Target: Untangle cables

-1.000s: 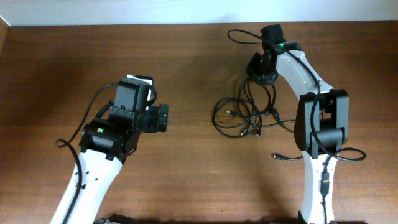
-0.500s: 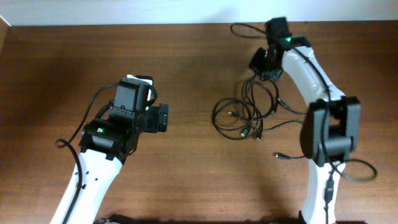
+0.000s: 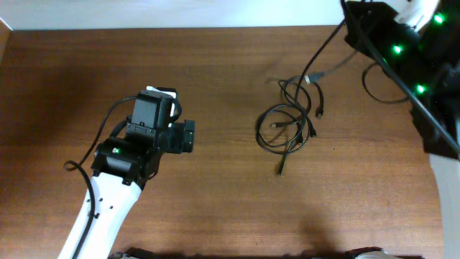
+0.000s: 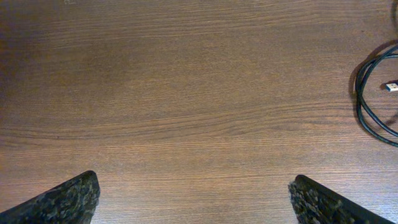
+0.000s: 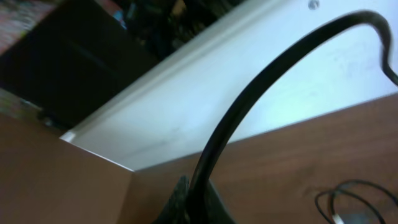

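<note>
The cables (image 3: 287, 126) lie as a loose black bundle of loops on the wooden table, right of centre. One cable (image 3: 327, 47) runs taut from the bundle up to my right gripper (image 3: 353, 18), which is raised high at the top right. In the right wrist view the right gripper (image 5: 199, 205) is shut on this cable (image 5: 261, 93), which arcs upward from the fingers. My left gripper (image 3: 188, 137) is open and empty, left of the bundle. In the left wrist view its fingers (image 4: 196, 193) are wide apart, and a cable loop (image 4: 367, 93) shows at the right edge.
The right arm (image 3: 424, 65) looms large and close to the overhead camera, hiding the table's far right corner. A white wall (image 5: 249, 74) runs along the table's back edge. Part of the bundle (image 5: 348, 193) shows low in the right wrist view.
My right arm has risen high toward the overhead camera, pulling one cable up out of the bundle. The bundle has shifted and drawn together. The left arm has not moved.
</note>
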